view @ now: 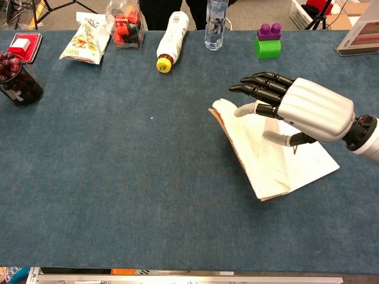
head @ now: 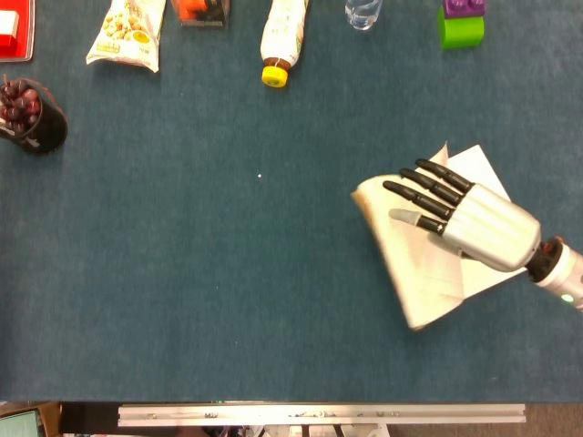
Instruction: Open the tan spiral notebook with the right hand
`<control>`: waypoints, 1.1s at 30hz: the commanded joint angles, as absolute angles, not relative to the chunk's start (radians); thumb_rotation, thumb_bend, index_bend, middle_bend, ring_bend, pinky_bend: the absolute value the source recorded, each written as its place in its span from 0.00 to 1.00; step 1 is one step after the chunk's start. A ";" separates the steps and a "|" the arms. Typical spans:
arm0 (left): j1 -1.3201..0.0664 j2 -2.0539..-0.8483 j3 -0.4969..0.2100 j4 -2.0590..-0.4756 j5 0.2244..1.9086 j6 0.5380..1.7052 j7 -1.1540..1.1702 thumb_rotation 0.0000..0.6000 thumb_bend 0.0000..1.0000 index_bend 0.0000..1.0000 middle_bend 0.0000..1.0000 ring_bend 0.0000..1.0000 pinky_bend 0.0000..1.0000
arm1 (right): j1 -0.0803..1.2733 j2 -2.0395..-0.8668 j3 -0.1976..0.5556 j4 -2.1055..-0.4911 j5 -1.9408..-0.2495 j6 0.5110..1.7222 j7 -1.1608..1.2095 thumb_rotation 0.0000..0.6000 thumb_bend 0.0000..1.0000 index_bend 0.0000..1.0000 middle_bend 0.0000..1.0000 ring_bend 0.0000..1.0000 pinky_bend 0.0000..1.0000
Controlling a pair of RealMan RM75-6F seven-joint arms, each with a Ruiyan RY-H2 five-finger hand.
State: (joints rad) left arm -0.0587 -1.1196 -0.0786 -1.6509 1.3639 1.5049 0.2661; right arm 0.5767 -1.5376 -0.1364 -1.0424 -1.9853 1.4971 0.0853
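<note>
Notebook (view: 269, 160) half open on blue table (view: 148, 177), cover raised; right hand (view: 290, 106) over it, fingers extended, lifting the cover, gripping nothing

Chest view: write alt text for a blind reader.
The robot's right hand hovers over a tan spiral notebook with its cover lifted partway, on a blue table. Along the far edge lie a snack bag, bottles and toy blocks.
</note>
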 commanded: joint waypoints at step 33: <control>-0.056 -1.116 -0.077 -1.651 1.349 1.497 0.258 1.00 0.07 0.40 0.13 0.15 0.39 | 0.595 -1.715 -0.095 -0.902 -1.941 1.594 0.256 1.00 0.17 0.27 0.08 0.00 0.10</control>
State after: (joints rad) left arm -0.0563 -1.1159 -0.0771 -1.6508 1.3490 1.4965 0.2580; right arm 0.5948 -1.7140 -0.0955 -0.9003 -1.9423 1.5937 0.2542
